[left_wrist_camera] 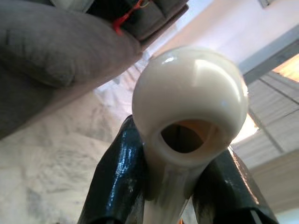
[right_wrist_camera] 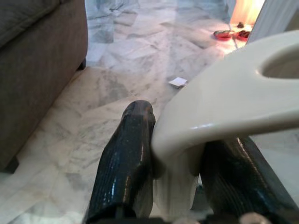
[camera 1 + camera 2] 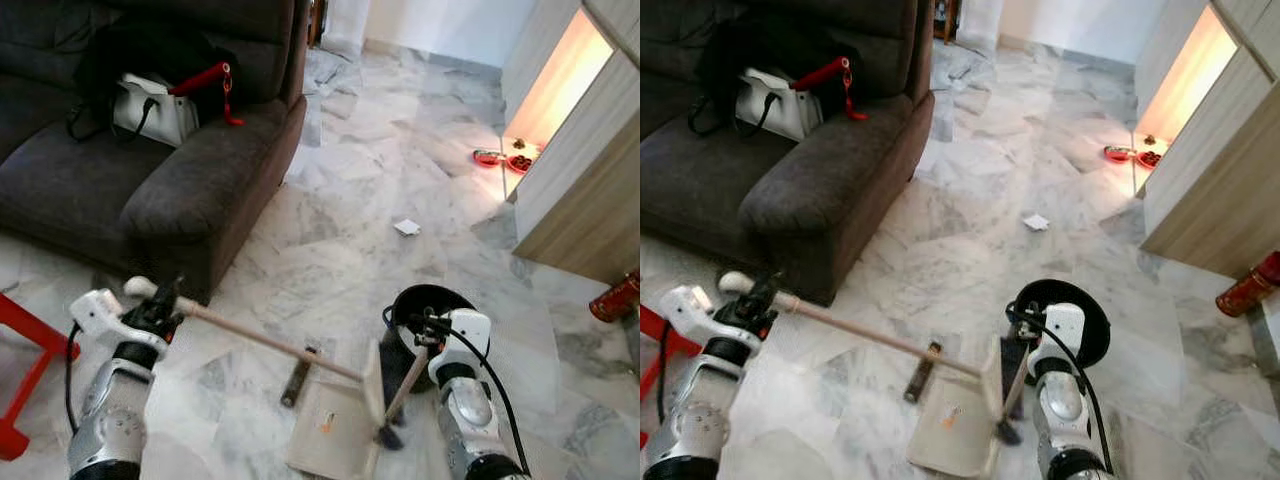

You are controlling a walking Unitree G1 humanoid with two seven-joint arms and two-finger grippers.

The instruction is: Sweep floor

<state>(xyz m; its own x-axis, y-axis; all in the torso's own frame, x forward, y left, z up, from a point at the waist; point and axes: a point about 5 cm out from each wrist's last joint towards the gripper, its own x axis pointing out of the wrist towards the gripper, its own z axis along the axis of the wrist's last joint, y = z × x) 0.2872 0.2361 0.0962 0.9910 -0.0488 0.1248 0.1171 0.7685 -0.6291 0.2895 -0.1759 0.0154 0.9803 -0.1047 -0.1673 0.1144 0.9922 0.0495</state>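
Our left claw [image 3: 150,305] pinched the broom [image 3: 270,345], right claw [image 3: 425,335] pinched the dustpan [image 3: 335,425]; we thought: keep pan flat, sweep w/ short strokes.

- Floor [image 3: 420,160]: white-grey veined marble tiles, glossy
- Sofa [image 3: 150,170]: dark grey fabric, at left, white handbag [image 3: 155,110] on seat
- Cabinet [image 3: 590,180]: light wood panels, at right, warm light glowing from its open niche
- Wall [image 3: 450,25]: pale, far end
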